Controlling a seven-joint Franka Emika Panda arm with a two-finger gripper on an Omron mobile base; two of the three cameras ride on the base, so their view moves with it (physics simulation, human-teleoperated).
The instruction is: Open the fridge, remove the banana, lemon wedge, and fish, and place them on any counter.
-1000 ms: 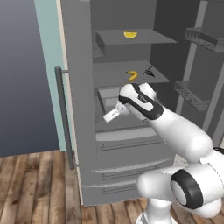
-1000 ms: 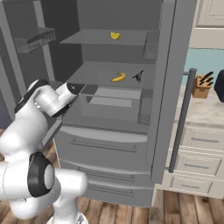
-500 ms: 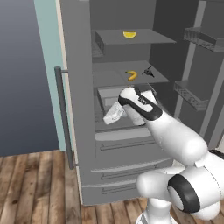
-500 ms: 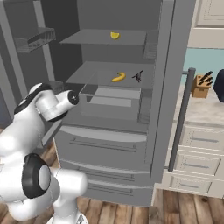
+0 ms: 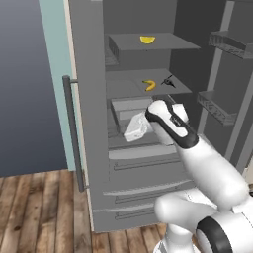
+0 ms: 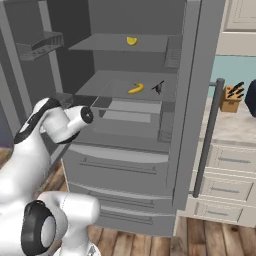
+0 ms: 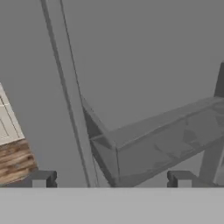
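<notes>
The fridge (image 5: 94, 163) stands with both upper doors swung wide. A lemon wedge (image 5: 147, 39) (image 6: 131, 41) lies on its top shelf. One shelf down, the banana (image 5: 149, 85) (image 6: 135, 89) rests beside the dark fish (image 5: 168, 82) (image 6: 158, 88). My gripper (image 5: 130, 133) hangs below and in front of that shelf, near the crisper drawer, turned toward the left. In the hand view the gripper (image 7: 110, 181) is open, its fingertips (image 7: 39, 179) far apart with nothing between them, facing a clear door bin (image 7: 166, 144). The counter (image 6: 227, 131) lies right of the fridge.
The left door's bar handle (image 5: 73, 133) and the right door's handle (image 6: 207, 140) stick out on either side. A knife block (image 6: 231, 97) stands on the counter. Door bins (image 5: 217, 106) (image 6: 40, 46) line the open doors. Wood floor lies below.
My arm has sunk a little in front of the open fridge, the hand staying near the drawer. The banana, lemon wedge and fish have not moved.
</notes>
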